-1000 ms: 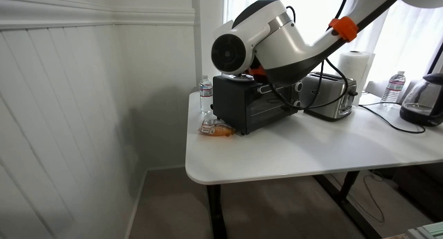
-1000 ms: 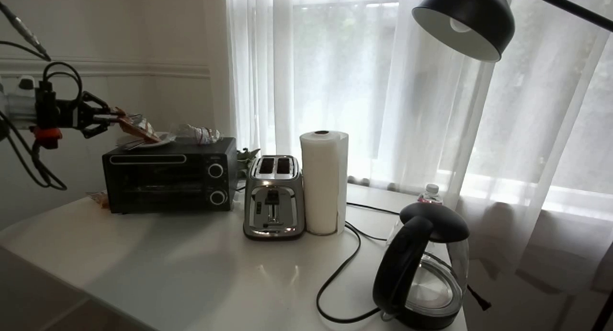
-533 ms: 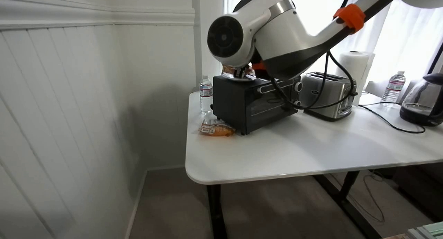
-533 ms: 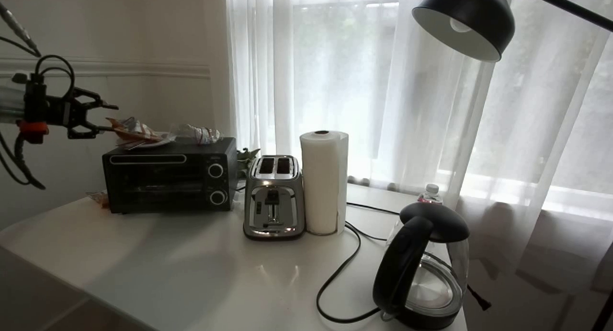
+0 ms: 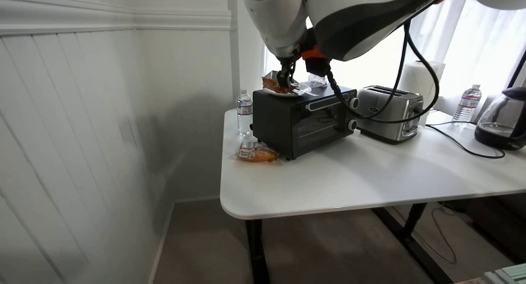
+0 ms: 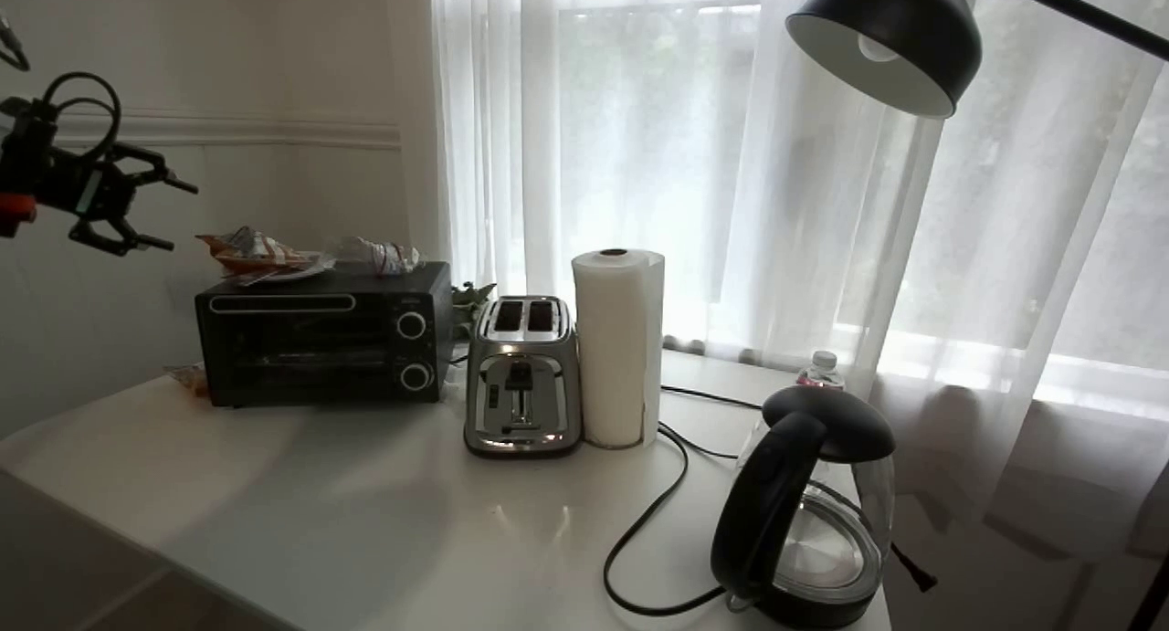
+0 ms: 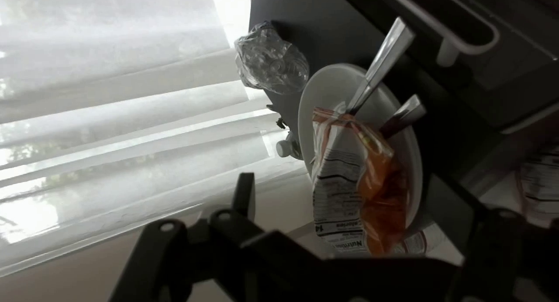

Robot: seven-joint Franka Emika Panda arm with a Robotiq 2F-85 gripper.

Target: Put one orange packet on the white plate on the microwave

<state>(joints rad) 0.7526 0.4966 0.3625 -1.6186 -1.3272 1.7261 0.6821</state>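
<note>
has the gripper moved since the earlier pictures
Yes. In an exterior view, the gripper has moved toward the picture's left edge and slightly up, away from the microwave.

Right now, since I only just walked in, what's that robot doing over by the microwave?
A robot arm has the job of putting an orange packet on the white plate, and that looks done. The packet lies on the plate, on top of the microwave, and the arm's open fingers are clear of it, holding nothing. A similar packet sits on the table, beside the microwave.
</note>
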